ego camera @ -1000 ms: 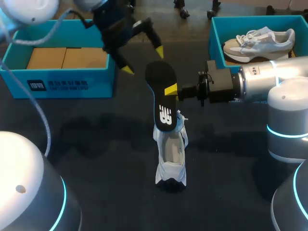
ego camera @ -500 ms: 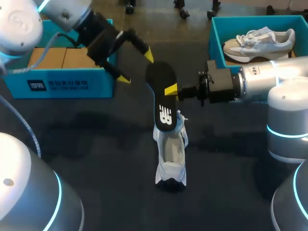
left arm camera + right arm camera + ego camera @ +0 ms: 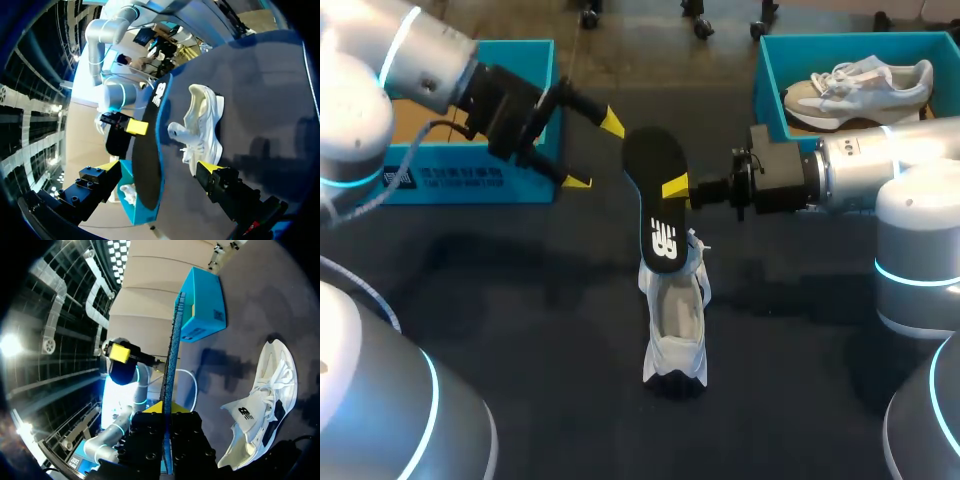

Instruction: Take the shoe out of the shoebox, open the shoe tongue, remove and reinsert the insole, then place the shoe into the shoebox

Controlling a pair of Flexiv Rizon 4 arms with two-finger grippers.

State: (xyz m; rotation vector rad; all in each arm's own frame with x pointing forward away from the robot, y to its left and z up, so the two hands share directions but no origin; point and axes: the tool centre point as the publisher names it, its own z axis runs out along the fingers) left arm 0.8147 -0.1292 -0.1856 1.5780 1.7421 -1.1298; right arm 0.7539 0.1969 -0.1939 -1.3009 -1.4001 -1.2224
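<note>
Insole (image 3: 655, 195), black, held in the air above the middle of the table (image 3: 520, 330). The right gripper (image 3: 167, 412) is clamped on it near mid-length, one finger on each face. The left gripper (image 3: 592, 152) stands with its fingers spread wide to the left of the insole's far end, touching nothing. The white shoe (image 3: 675, 320) lies loose on the table below, its mouth facing up. The step in hand is judged to be reinsertion. To do it well, lead with the rounded end, slide it along the shoe's floor rather than pressing straight down, and steady the unheld shoe, which would probably slide. The insole's long axis is about level, with the rounded end toward the far side and the printed end well above the laced part of the shoe. That end is not inside. Shoe and insole run along roughly the same near-far line.
</note>
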